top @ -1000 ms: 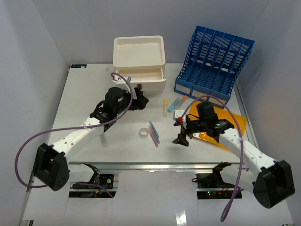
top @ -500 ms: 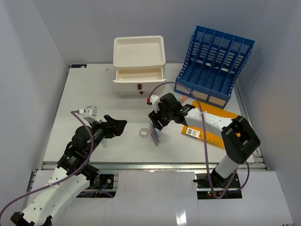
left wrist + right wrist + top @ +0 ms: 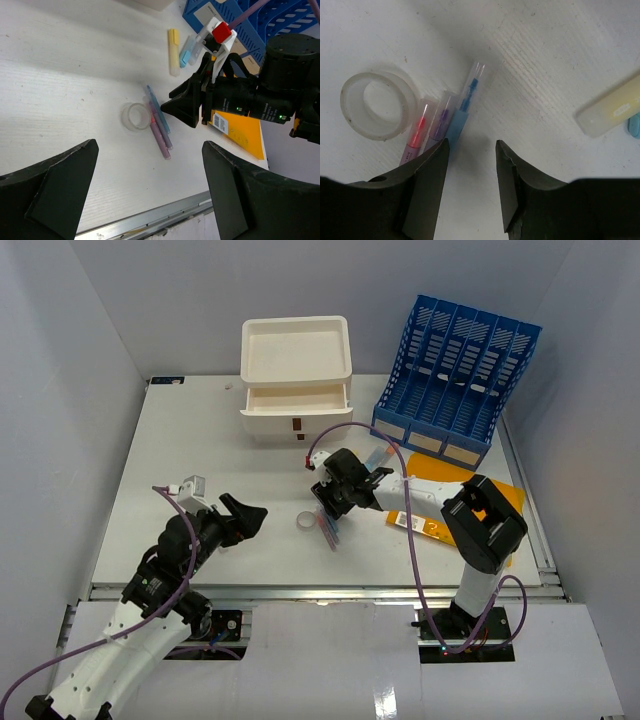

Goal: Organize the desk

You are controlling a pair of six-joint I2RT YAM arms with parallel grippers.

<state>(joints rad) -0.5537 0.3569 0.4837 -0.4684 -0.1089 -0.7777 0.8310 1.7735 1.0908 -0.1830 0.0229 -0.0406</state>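
Note:
The desk (image 3: 180,460) is a large white tabletop with a metal rail along its front edge (image 3: 300,592). Three pens (image 3: 328,531) lie side by side next to a clear tape roll (image 3: 308,523) near the front middle. My right gripper (image 3: 335,502) hovers low over them, open and empty. In the right wrist view its gap (image 3: 471,145) sits just right of the blue pen (image 3: 465,105), with the purple pen (image 3: 441,119), the red pen (image 3: 417,132) and the tape roll (image 3: 377,105) to the left. My left gripper (image 3: 245,515) is open and empty, left of the tape roll.
A white drawer box (image 3: 296,380) with an open drawer stands at the back. A blue file rack (image 3: 455,380) is at the back right. An orange notebook (image 3: 505,495) lies under the right arm. A yellow highlighter (image 3: 173,51) and a blue one (image 3: 186,51) lie behind the pens.

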